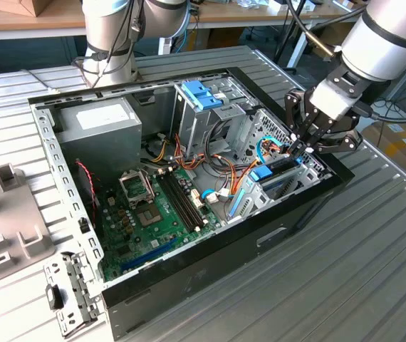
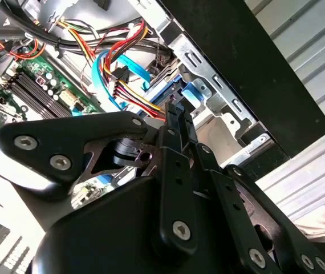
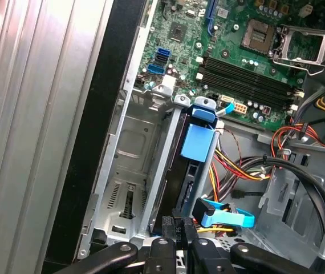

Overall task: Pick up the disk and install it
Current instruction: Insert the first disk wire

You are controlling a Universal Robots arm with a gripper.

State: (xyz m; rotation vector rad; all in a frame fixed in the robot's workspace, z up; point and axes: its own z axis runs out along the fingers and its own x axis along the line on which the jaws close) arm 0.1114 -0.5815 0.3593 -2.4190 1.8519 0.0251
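The tool (image 1: 304, 147) is closed thin on the disk (image 3: 192, 171), upright in its bay. Disk prob. heavy, stiff, shock-sensitive; grip by top edge, not connectors.

Arm: light grey tubular segments with a black band, black cables alongside; end effector (image 1: 304, 147) of black linkage bars fastened with silver hex screws.
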